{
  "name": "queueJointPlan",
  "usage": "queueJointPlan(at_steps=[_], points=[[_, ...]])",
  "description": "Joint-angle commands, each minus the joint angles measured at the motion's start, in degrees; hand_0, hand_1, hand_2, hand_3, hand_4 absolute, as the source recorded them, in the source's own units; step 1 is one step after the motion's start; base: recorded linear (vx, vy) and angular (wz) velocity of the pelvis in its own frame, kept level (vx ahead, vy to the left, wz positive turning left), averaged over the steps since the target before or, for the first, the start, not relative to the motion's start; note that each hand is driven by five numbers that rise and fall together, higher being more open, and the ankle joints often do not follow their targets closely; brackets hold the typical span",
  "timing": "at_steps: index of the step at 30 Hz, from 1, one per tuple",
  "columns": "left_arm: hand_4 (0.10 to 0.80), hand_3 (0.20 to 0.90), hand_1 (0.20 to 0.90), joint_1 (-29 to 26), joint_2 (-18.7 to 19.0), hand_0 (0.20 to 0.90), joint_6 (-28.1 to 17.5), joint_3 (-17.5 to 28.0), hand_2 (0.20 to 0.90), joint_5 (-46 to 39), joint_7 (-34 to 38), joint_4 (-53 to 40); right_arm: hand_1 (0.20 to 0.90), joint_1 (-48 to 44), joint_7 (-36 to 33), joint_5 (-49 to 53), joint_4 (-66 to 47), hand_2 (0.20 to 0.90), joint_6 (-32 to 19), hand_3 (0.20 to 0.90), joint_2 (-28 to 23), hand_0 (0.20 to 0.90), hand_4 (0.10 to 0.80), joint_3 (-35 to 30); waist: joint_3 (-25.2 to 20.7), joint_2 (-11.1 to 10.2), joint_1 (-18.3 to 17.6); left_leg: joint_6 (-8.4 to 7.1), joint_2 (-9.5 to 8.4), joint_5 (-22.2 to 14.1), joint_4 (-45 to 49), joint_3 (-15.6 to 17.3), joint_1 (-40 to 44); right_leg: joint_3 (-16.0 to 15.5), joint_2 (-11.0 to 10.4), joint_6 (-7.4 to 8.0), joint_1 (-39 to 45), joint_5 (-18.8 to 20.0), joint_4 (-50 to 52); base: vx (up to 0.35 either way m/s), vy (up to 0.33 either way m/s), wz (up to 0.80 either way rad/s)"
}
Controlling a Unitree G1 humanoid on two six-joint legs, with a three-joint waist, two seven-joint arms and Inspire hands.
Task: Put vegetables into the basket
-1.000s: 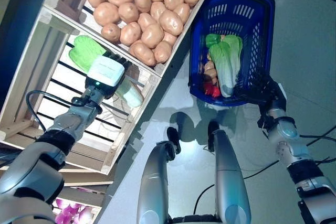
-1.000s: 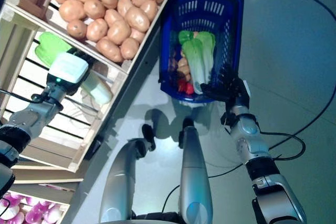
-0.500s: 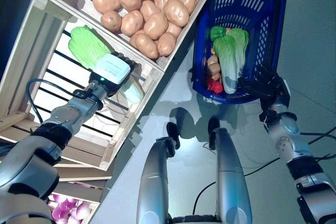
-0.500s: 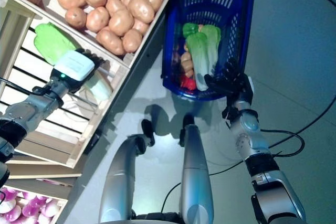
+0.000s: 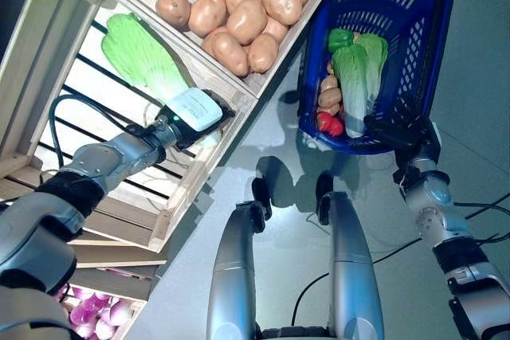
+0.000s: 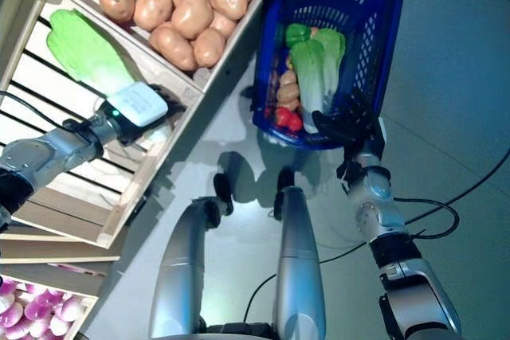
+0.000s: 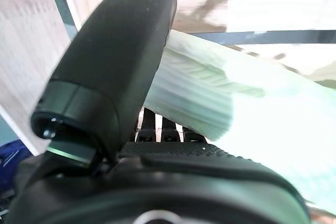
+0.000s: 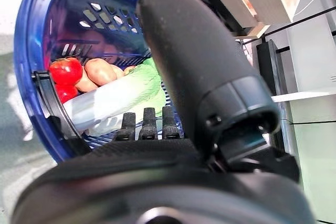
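My left hand reaches into the lower wooden crate. It is open round the pale stalk end of a long green leafy cabbage. In the left wrist view my thumb lies over the cabbage's white ribs, with my fingers under it. The blue basket stands on the floor. It holds two leafy green cabbages, a green pepper, potatoes and red round vegetables. My right hand is at the basket's near rim with its fingers straight.
The wooden stand fills the left side, and its front boards come close to the basket's left wall. An upper crate of potatoes sits just beyond my left hand. Grey floor lies to the right of the basket.
The whole view has shifted. My left hand has slid along the cabbage toward its pale stalk end, so more green leaf shows. My right hand stays at the basket's rim.
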Motion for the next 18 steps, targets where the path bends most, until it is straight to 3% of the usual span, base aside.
queueJointPlan(at_steps=[1, 18], points=[[0.400, 0.300, 0.300, -0.2, 1.0, 0.300, -4.0, -0.9, 0.300, -3.8, -2.0, -6.5, 0.900, -2.9, -1.5, 3.1, -4.2, 0.900, -7.4, 0.900, -1.2, 0.900, 0.800, -2.8, -0.2, -1.0, 0.0, 2.57, -0.73, 0.7, -6.3, 2.0, 3.6, -0.8, 1.8, -2.37, 3.0, 7.3, -6.8, 0.000, 0.000, 0.00], [0.400, 0.300, 0.300, 0.9, 3.2, 0.300, -2.1, 1.9, 0.300, -2.8, 0.9, -5.5, 0.900, -1.6, -0.6, 4.6, -4.0, 0.900, -8.2, 0.900, -1.1, 0.900, 0.800, -5.0, -0.2, -1.8, 0.5, 2.10, -0.70, 0.2, -8.3, 1.8, 11.7, -2.2, 1.2, -2.11, 11.4, 6.6, -9.2, -0.006, -0.002, 0.00]])
